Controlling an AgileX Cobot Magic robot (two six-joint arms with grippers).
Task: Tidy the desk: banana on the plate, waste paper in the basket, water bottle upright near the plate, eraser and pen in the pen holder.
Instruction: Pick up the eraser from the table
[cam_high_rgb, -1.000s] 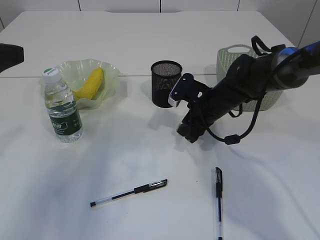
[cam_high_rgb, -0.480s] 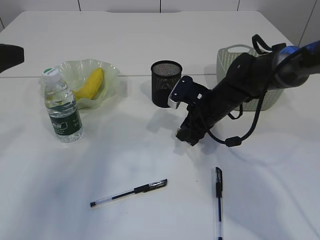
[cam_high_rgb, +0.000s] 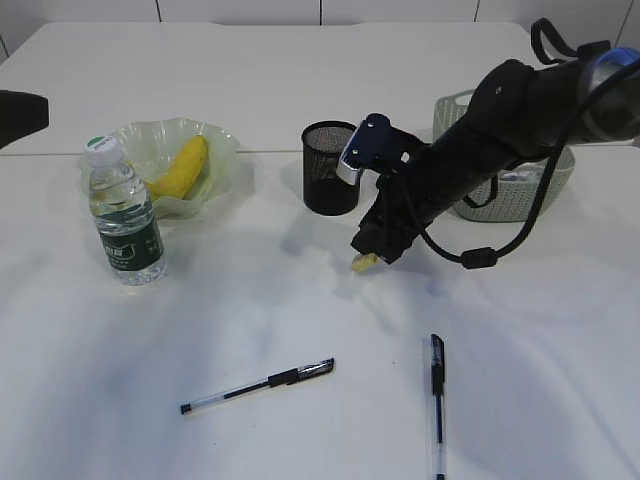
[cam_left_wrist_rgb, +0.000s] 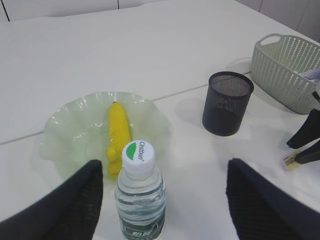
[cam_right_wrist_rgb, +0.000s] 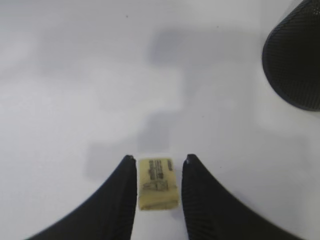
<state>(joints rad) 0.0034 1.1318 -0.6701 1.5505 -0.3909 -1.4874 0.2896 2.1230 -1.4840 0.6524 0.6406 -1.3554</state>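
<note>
Right hand (cam_right_wrist_rgb: 159, 161) clamped on small yellow eraser (cam_right_wrist_rgb: 157, 183), raised off white surface (cam_high_rgb: 300, 330), black mesh pen holder (cam_high_rgb: 331, 166) just beyond, left hand (cam_left_wrist_rgb: 162, 192) wide open, empty, water bottle (cam_left_wrist_rgb: 139, 197) on the desk beyond its fingers

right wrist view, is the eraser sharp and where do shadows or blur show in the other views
Right wrist view: the eraser is sharp enough to show dark print, the fingers are soft-edged, and a blocky grey shadow lies on the desk. Left wrist view: the near fingers are blurred dark shapes, the bottle cap logo crisp. Exterior view: even light, soft shadow under the right gripper.
</note>
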